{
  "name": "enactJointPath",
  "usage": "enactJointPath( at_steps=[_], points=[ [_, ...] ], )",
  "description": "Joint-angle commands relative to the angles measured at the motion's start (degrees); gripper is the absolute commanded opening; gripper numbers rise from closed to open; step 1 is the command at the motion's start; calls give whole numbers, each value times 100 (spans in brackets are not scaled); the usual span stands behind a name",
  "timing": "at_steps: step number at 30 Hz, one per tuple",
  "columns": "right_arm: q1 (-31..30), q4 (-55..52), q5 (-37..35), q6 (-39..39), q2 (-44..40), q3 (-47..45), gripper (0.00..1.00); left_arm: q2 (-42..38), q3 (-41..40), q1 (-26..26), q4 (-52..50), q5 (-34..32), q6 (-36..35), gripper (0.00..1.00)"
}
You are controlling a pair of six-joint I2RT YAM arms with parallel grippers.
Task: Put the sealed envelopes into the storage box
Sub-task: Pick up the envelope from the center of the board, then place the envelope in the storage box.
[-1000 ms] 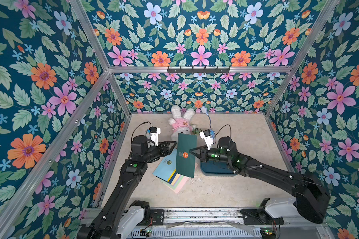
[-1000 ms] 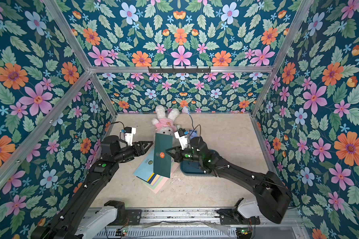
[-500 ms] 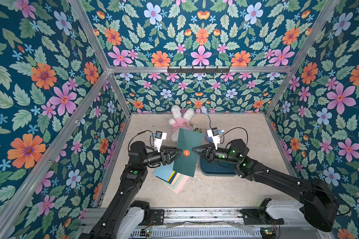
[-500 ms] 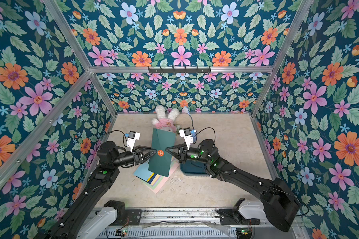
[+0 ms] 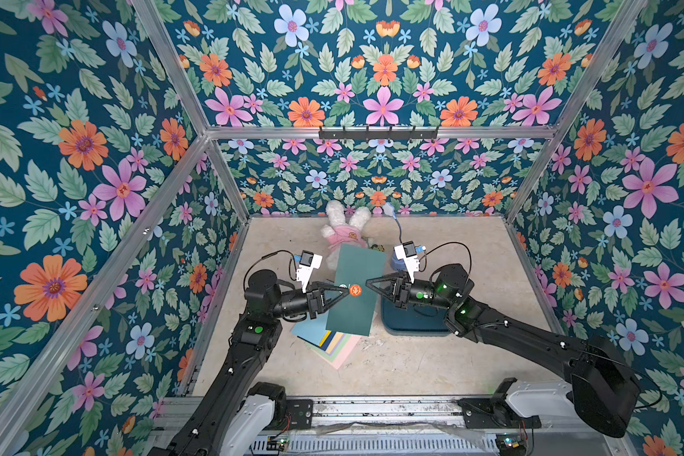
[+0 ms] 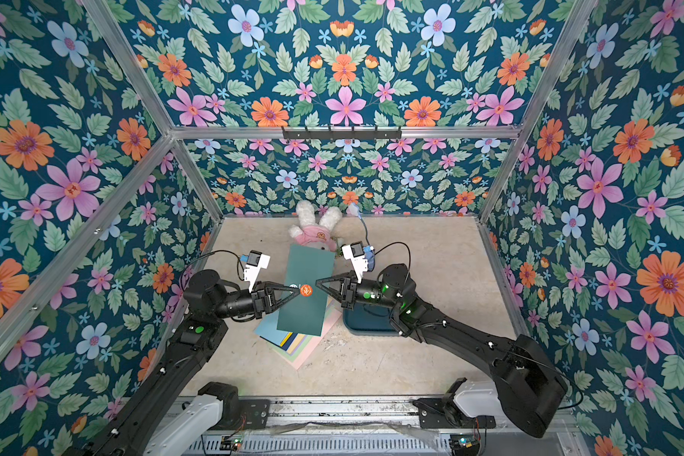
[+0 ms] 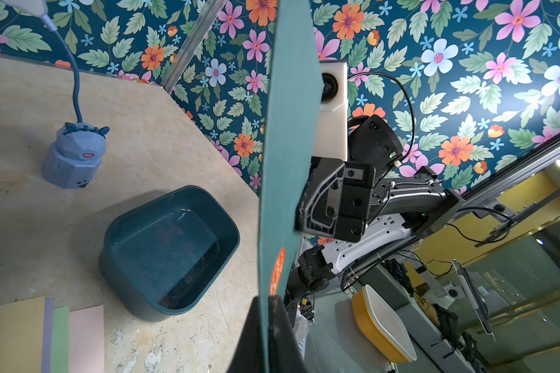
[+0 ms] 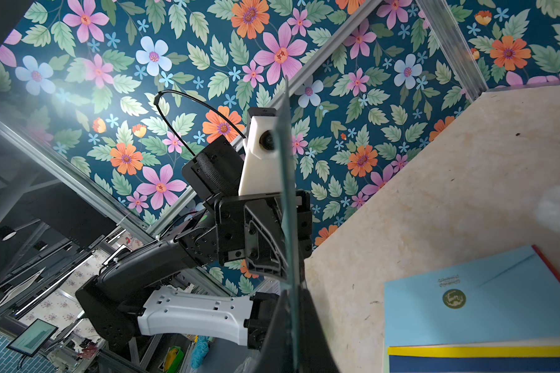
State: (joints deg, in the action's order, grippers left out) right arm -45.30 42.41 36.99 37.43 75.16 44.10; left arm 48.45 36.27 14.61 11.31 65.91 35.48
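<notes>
The left claw (image 5: 345, 291) was clenched on one long edge of a dark green envelope (image 5: 360, 264), its tips just beside the round orange seal (image 5: 355, 290). Facing it from the opposite side, the right claw (image 5: 369, 282) was clenched on the other long edge. The two claws pinched the same envelope between them, lifted clear of the surface (image 5: 470, 244). Each wrist view showed the envelope edge-on, running between that claw's jaws. In both top views its sealed face was turned upward. Its long axis ran from the back wall toward the front rail, slightly slanted.

The storage box (image 5: 395, 329), a dark teal tub, sat on the surface on the right claw's side. It lay just beyond and below the envelope's right edge, partly hidden under the right arm, so the right arm was the nearer one. In the left wrist view the box (image 7: 133, 213) showed no envelope inside. Whether its long side lined up with the envelope's could not be told.

Below the envelope's left half lay the stack of envelopes (image 5: 334, 347), fanned out on the surface. A plush bunny (image 5: 346, 233) lay by the back wall.

The coming move looked like the right claw letting go and the left claw carrying the envelope alone.
</notes>
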Motion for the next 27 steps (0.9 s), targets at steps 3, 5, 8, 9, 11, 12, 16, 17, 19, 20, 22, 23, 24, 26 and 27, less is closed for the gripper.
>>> enactJointPath(
  at_steps=[3, 5, 8, 9, 11, 12, 16, 17, 19, 20, 22, 23, 24, 26, 27],
  points=[
    [611, -1005, -270, -584, -263, -113, 39, 276, 807, 137, -1920, -1196, -1976, 0],
    [1001, -1520, -778, -855, -532, -332, 42, 441, 1047, 411, -2260, -1878, -2621, 0],
    [1634, -2244, -1623, -1208, -1014, -725, 42, 945, 1650, 970, -2934, -2794, -3583, 0],
    [1871, -2541, -1881, -1286, -1149, -791, 42, 1182, 1888, 1120, -3106, -2977, -3859, 0],
    [2347, -2982, -2156, -1354, -1326, -932, 42, 1650, 2335, 1385, -3350, -3219, -4308, 0],
    [2588, -3219, -2327, -1377, -1402, -981, 42, 1938, 2610, 1544, -3522, -3326, -4602, 0],
    [3323, -3528, -2694, -1457, -1779, -1354, 41, 3133, 3911, 2080, -4453, -3590, -5678, 0],
    [3480, -3535, -2761, -1457, -1877, -1461, 41, 3501, 4307, 2216, -4774, -3662, -5938, 0],
    [3723, -3529, -2805, -1477, -2015, -1636, 41, 4279, 5126, 2501, -5420, -3913, -6340, 0],
    [3796, -3534, -2849, -1508, -2067, -1696, 41, 4680, 5596, 2617, -5767, -4009, -6542, 0],
    [3859, -3582, -2977, -1573, -2114, -1768, 41, 5384, 6387, 2777, -6364, -4016, -6835, 0],
    [3866, -3581, -3088, -1596, -2110, -1809, 41, 5712, 6759, 2846, -6596, -4024, -6975, 0],
    [3883, -3566, -3185, -1585, -2102, -1846, 41, 6047, 7148, 2894, -6856, -3993, -7120, 0],
    [3927, -3569, -3569, -1496, -2120, -1922, 41, 6615, 7824, 2967, -7306, -3914, -7313, 0],
    [3946, -3475, -3795, -1501, -2195, -2052, 42, 6921, 8187, 3006, -7517, -3908, -7386, 0]
  ],
)
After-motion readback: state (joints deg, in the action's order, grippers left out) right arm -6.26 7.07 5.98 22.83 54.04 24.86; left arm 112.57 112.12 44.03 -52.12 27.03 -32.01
